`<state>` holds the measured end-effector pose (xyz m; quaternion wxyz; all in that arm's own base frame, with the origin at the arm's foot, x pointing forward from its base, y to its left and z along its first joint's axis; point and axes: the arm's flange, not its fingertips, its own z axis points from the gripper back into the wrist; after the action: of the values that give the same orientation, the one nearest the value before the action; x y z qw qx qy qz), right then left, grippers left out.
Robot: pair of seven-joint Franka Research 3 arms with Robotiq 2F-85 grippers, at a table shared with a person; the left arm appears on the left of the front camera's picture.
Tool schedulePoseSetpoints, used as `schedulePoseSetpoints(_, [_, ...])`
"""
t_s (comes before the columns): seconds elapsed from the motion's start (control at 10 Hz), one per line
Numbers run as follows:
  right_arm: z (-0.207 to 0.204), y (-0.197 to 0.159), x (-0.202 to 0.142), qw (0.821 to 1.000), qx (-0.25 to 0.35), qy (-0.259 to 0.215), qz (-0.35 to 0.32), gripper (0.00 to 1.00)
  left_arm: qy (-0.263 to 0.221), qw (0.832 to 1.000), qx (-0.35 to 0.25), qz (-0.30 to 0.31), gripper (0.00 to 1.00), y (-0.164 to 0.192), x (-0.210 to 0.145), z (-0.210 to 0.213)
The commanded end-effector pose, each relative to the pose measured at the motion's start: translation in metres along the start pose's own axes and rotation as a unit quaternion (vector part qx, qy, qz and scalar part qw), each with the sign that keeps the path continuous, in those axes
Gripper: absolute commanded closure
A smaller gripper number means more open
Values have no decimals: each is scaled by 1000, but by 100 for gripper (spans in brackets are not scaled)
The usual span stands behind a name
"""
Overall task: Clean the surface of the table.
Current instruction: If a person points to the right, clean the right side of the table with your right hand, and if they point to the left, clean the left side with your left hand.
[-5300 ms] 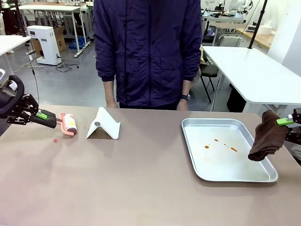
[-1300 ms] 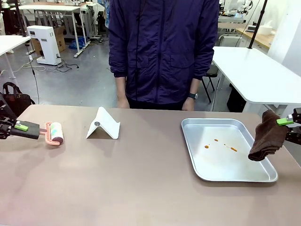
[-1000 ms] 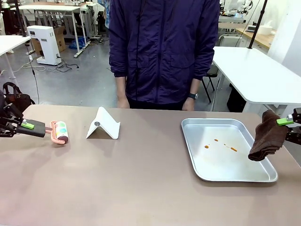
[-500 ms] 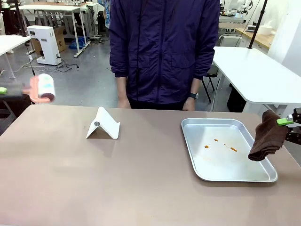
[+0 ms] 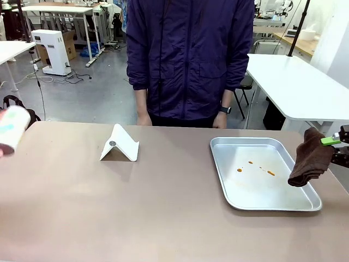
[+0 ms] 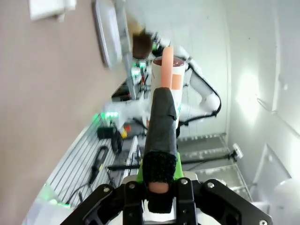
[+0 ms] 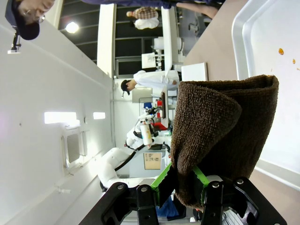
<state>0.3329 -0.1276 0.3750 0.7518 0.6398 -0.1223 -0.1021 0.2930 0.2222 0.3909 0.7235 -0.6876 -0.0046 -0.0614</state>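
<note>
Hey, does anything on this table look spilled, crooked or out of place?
Yes. A few orange-brown drops are spilled inside the metal tray on the right of the table. Nothing else looks askew.

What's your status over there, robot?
Left tool shut on lint roller, off the table. Right tool shut on brown cloth by tray. White stand on table.
</note>
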Motion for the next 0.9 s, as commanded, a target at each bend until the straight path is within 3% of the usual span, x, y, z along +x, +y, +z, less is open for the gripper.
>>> schedulePoseSetpoints(0.0, [0,7,0,1000,-4,-4,-9,97,0,1000,7,-5,78,9,-9,28])
schedulePoseSetpoints(0.1, [0,7,0,1000,-4,-4,-9,97,-11,1000,8,2,78,13,-9,32])
schedulePoseSetpoints(0.2, [0,7,0,1000,-4,-4,-9,97,8,1000,4,7,78,12,-6,4])
schedulePoseSetpoints(0.8, [0,7,0,1000,-4,-4,-9,97,8,1000,4,7,78,12,-6,4])
